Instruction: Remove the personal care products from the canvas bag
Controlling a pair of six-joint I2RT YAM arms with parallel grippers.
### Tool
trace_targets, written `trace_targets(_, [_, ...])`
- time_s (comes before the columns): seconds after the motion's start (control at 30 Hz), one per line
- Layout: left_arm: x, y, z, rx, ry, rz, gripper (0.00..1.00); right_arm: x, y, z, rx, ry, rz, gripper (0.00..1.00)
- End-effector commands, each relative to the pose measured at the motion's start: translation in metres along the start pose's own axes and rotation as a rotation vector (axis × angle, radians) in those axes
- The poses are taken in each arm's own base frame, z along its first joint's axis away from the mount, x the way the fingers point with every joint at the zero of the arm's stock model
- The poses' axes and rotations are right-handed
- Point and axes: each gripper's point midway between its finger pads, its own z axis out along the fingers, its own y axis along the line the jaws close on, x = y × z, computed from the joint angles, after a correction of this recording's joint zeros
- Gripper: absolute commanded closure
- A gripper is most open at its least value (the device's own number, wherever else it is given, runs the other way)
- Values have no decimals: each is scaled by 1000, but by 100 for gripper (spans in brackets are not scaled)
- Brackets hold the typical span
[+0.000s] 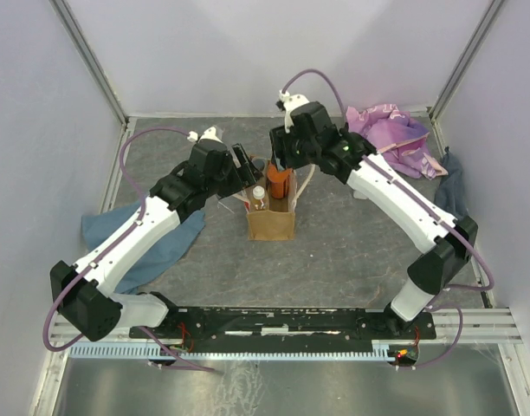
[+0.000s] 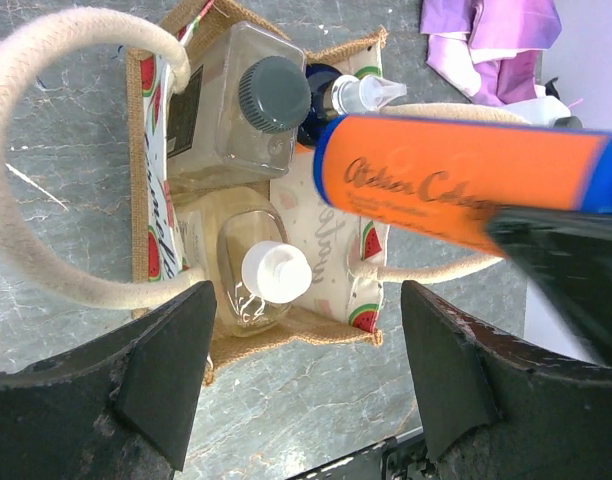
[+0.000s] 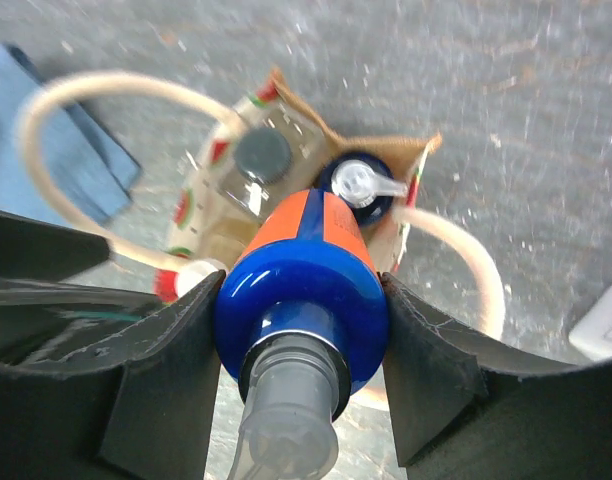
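Observation:
The tan canvas bag (image 1: 270,221) stands upright mid-table between both arms. My right gripper (image 3: 301,330) is shut on the blue shoulder of an orange bottle (image 3: 306,270), holding it over the bag's mouth; in the left wrist view the orange bottle (image 2: 456,185) lies across above the bag (image 2: 286,328). Inside the bag stand a grey-capped clear bottle (image 2: 274,95), a white-capped bottle (image 2: 276,272) and a dark blue spray bottle (image 2: 361,95). My left gripper (image 2: 306,370) hangs open over the bag's mouth, with the white-capped bottle below between its fingers.
A cream rope handle (image 2: 26,200) loops out from the bag on the left. A blue cloth (image 1: 152,238) lies under the left arm, and a purple-pink cloth (image 1: 391,134) lies at the back right with a dark cloth (image 1: 451,186) beside it. Enclosure walls stand on three sides.

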Motion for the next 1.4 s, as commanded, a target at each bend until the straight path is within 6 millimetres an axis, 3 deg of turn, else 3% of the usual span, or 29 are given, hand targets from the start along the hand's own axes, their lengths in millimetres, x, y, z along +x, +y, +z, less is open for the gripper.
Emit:
trace_targets(0.0, [-10, -9, -9, 42, -48, 23, 19, -90, 23, -64, -129, -274, 41, 44])
trace_targets(0.13, [-12, -8, -12, 37, -58, 23, 19, -106, 27, -77, -150, -325, 50, 45])
trace_targets(0.3, [-16, -6, -17, 28, -72, 33, 18, -120, 3, -99, -48, -378, 28, 45])
trace_targets(0.5, [-13, -6, -17, 35, -67, 32, 18, -128, -44, -122, 59, -405, 59, 45])
trace_targets(0.63, [-11, -5, -16, 38, -61, 30, 18, -120, -86, -127, 161, -385, 103, 44])
trace_targets(0.73, [-9, -3, -16, 35, -58, 30, 18, -105, -116, -117, 217, -322, 145, 43])
trace_targets(0.93, [-6, -3, -14, 38, -47, 27, 18, -71, -147, -73, 263, -212, 192, 43])
trace_targets(1.37, [-2, 5, -15, 16, -40, 30, 17, 18, -190, 24, 335, 51, 229, 45])
